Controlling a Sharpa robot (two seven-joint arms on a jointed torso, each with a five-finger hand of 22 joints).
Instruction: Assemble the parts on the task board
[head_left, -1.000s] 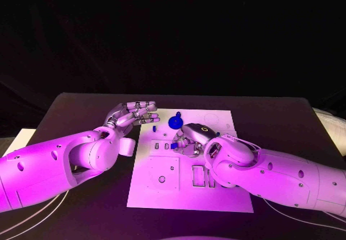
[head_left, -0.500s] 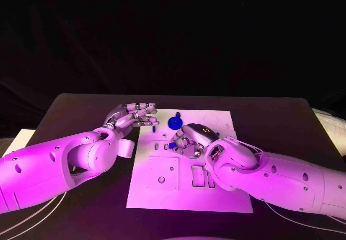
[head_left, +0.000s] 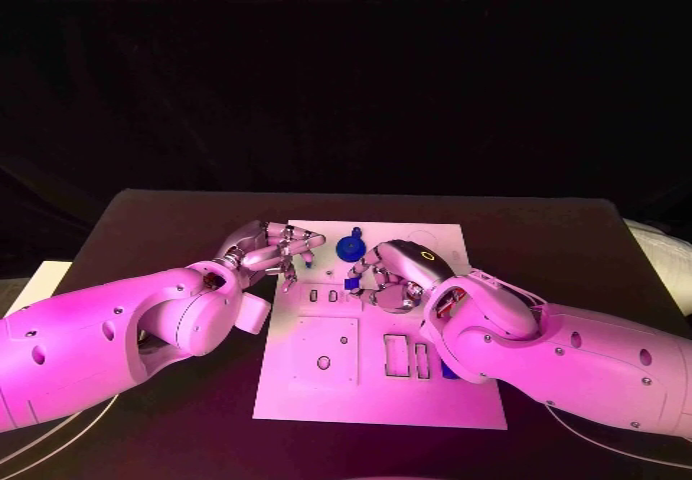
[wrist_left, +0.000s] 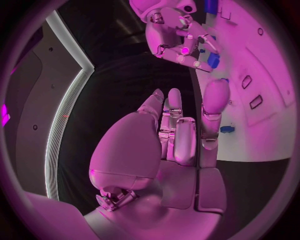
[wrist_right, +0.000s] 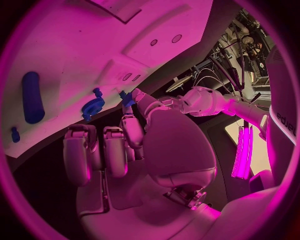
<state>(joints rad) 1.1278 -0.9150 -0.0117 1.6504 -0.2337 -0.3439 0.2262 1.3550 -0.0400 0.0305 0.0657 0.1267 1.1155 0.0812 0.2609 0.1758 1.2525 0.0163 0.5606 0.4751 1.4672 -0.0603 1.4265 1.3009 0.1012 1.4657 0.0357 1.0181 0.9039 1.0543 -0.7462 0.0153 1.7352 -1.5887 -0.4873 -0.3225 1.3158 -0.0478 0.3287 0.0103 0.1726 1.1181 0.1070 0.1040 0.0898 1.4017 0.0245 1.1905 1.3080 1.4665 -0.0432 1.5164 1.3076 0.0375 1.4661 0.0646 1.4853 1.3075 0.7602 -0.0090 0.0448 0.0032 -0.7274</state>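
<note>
White board (head_left: 378, 390) lies mid-table in the head view; the right hand (head_left: 389, 275) pinches a small blue part (head_left: 353, 284) above it, beside the blue gear (head_left: 351, 243). Left wrist view: the left hand (wrist_left: 178, 132) holds nothing, fingers apart, at the board's edge.

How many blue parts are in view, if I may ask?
5: a long bar, two small pegs and a gear on the task board, a block held by the right hand; others may be hidden.
</note>
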